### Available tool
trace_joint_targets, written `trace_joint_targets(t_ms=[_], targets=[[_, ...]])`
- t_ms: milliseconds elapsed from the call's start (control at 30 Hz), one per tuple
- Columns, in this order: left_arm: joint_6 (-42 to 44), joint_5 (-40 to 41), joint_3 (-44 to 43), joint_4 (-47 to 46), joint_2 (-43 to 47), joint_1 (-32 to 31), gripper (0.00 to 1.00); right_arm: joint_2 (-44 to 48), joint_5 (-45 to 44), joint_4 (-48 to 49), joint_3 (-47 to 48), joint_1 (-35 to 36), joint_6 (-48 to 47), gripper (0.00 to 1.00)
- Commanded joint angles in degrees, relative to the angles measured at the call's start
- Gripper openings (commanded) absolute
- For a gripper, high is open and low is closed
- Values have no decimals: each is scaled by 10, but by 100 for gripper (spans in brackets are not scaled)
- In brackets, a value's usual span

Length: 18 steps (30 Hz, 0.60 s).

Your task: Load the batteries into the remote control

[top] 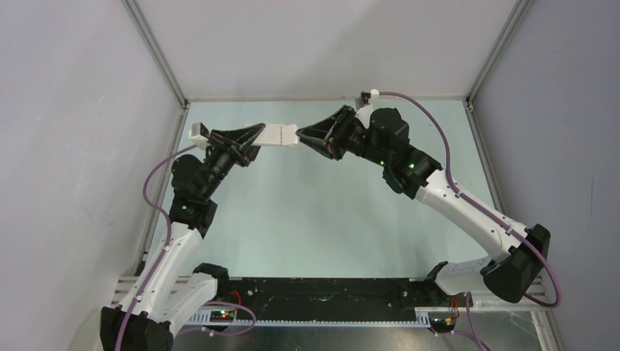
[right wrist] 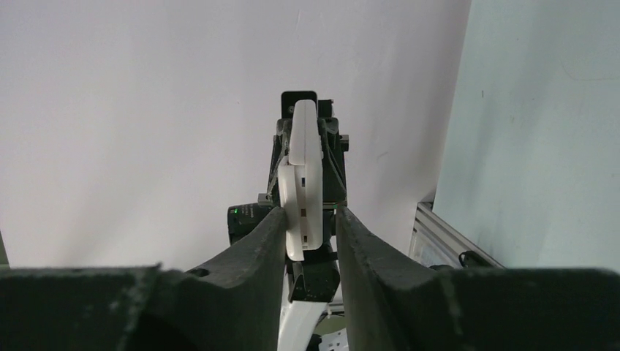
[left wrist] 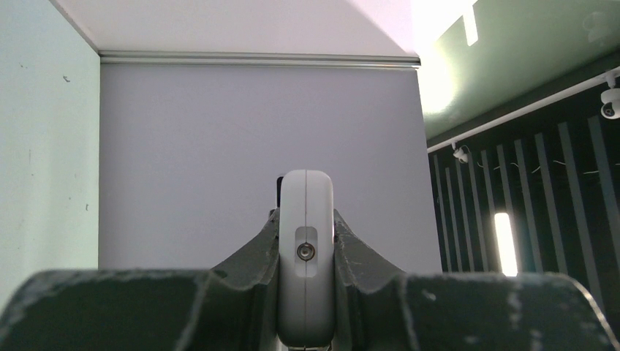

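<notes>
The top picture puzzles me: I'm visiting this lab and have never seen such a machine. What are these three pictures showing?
Two robot arms are bolted at the near edge of a pale table. The top picture looks down from above and behind them; the other two come from a camera on each wrist, looking along that arm's own tool. The left tool is shut on a white remote control, held off the table. The right tool straddles the remote's other end; its jaws stand slightly apart, with a gap on one side, so it does not seem to grip. No batteries show in any picture.
</notes>
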State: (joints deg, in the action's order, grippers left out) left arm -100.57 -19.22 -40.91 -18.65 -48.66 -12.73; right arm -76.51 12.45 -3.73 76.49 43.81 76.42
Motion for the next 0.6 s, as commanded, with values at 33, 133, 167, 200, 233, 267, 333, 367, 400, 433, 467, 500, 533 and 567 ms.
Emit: trace_joint_targets(t_ms=[33,133,167,200,233,267,333,367,400,433,467,500,533,567], targets=[[-18,-10,3,-19,18,-3,0,-1,-17,-21,-4,4,-6,41],[-14,-10,3,-11,16,-3,0,1,-20,-26,-4,5,-9,48],[-13,-10,3,-8,16,-3,0,2,-22,-26,-4,5,-11,49],[-11,-10,3,-5,15,-3,0,3,-23,-26,-4,5,-12,52],[-11,-10,3,-3,15,-3,0,4,-25,-24,-4,5,-15,52],[-10,-10,3,0,15,-3,0,6,-26,-24,-4,6,-16,54],[-10,-9,4,4,16,-3,0,8,-29,-23,-3,5,-16,54],[-9,-7,4,7,17,-3,0,9,-29,-24,-4,5,-15,54],[-8,-6,3,14,17,-3,0,10,-31,-24,-4,6,-14,55],[-4,-3,3,18,19,-3,0,10,-31,-24,-4,5,-13,55],[-2,-1,0,31,20,-3,0,11,-32,-23,-4,5,-12,57],[3,1,-1,37,22,-3,0,11,-33,-23,-4,5,-11,58],[5,2,-3,48,24,-3,0,13,-36,-24,-4,6,-13,61],[9,2,-4,58,25,-3,0,14,-42,-26,-4,6,-20,66]])
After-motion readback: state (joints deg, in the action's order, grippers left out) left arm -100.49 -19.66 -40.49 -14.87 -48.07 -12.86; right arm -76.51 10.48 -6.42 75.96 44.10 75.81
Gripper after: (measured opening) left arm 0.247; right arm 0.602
